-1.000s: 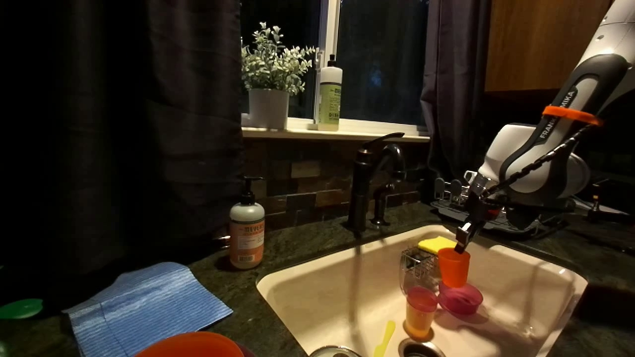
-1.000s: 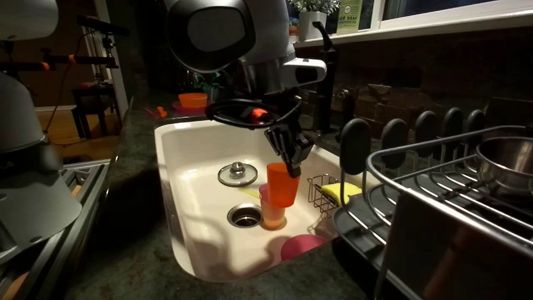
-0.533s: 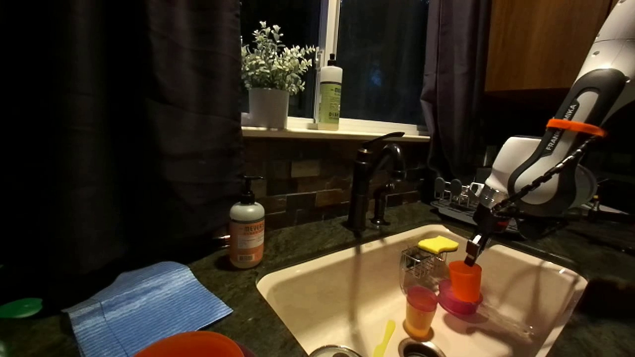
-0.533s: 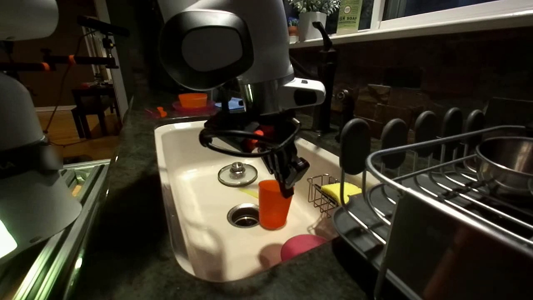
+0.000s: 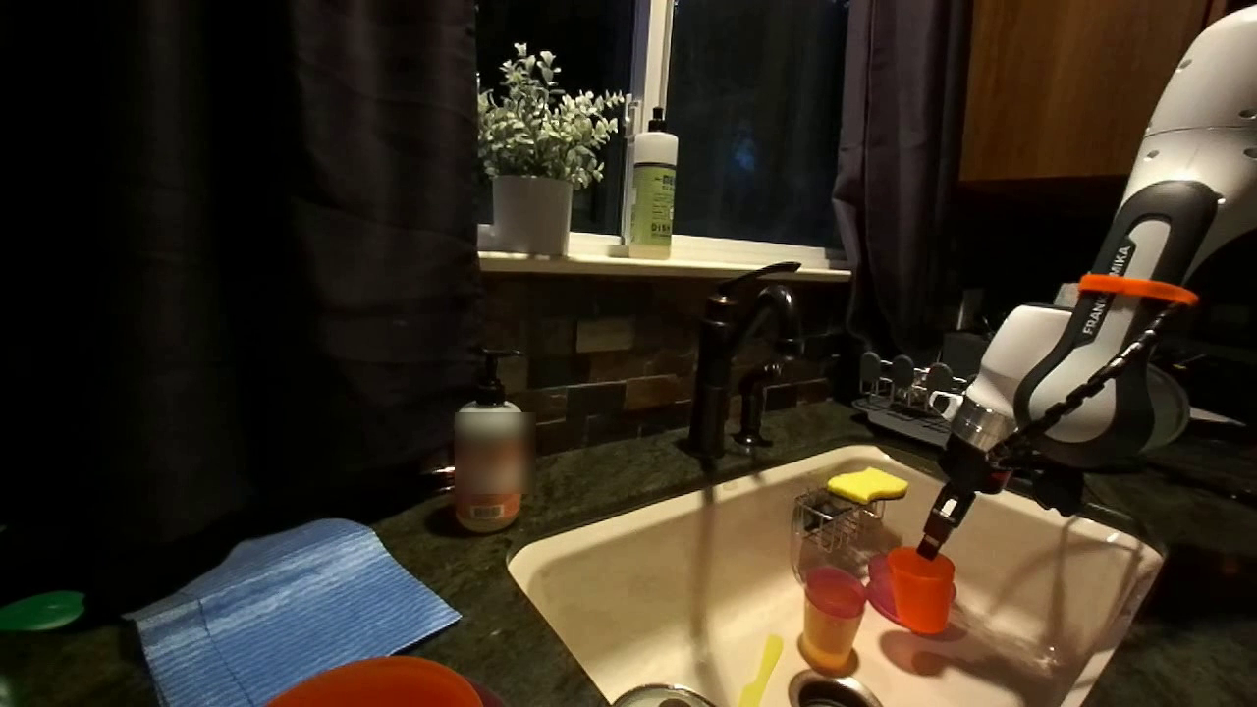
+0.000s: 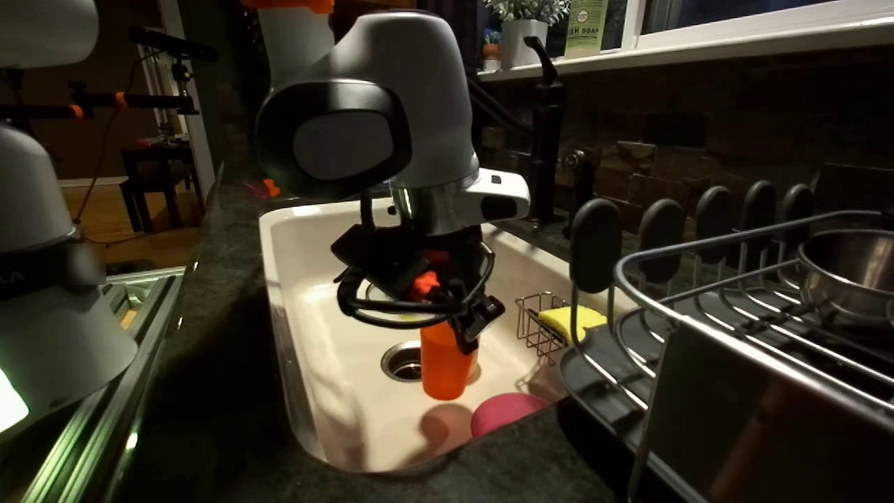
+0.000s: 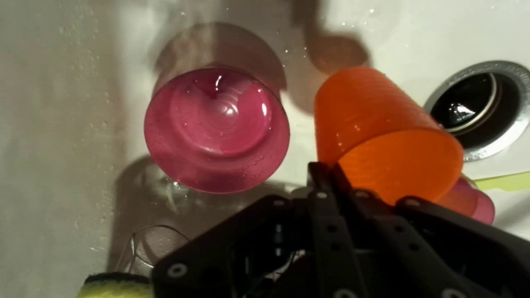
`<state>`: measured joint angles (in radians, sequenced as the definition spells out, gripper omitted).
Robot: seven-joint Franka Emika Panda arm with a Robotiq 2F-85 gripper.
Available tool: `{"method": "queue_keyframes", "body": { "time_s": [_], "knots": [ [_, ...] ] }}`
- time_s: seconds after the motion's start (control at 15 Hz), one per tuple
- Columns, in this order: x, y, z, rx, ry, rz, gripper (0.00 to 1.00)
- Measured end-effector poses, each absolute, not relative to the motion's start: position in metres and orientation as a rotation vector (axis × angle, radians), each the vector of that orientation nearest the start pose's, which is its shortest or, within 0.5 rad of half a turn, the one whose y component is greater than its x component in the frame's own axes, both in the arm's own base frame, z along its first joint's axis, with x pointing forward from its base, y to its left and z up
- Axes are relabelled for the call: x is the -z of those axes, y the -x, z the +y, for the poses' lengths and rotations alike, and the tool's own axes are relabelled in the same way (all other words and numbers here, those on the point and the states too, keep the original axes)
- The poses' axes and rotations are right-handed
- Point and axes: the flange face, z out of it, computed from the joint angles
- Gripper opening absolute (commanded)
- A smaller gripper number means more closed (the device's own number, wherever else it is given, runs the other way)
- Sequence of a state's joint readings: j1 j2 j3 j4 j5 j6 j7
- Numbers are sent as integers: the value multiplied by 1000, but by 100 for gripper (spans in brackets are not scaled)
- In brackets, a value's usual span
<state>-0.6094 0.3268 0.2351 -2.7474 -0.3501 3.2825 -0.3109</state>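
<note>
One orange cup (image 7: 372, 120) is being pinched at its wall by the end effector (image 7: 328, 176), the jaws being pressed nearly together; the cup is being held mouth upward inside the sink (image 5: 614, 589). One pink bowl (image 7: 217, 132), with drops being seen inside it, is being partly hidden by the cup in an exterior view. A second cup (image 5: 833, 628), pink above and amber below, is being seen beside the drain (image 5: 833, 692); whether liquid or a nested cup is being shown by the amber part cannot be told. One yellow sponge (image 5: 867, 485) is being held by one wire basket (image 5: 833, 525), and one yellow-green utensil (image 5: 763, 673) is being seen on the sink floor. On the countertop (image 5: 589, 481), one orange bowl (image 5: 378, 684), one blue cloth (image 5: 295, 609) and one soap bottle (image 5: 489, 501) are being seen. Another bottle (image 5: 653, 196) and one white flowerpot (image 5: 531, 216), with a leafy plant (image 5: 545, 128) in it, are being carried by the windowsill (image 5: 589, 263). One metal pot (image 6: 852, 272) is being held by the dish rack (image 6: 688, 323).
</note>
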Motion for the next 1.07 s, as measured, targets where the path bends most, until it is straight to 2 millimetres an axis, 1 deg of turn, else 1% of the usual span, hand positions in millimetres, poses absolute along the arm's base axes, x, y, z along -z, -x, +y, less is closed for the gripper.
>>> {"method": "queue_keyframes", "body": {
  "time_s": [0.33, 0.47, 0.73, 1.07],
  "knots": [
    [-142, -377, -112, 423, 3108, -469, 1],
    [-139, -377, -111, 447, 3106, -482, 1],
    [-129, -375, -100, 475, 3078, -523, 1],
    [-119, -369, -104, 464, 3086, -527, 1]
  ]
}}
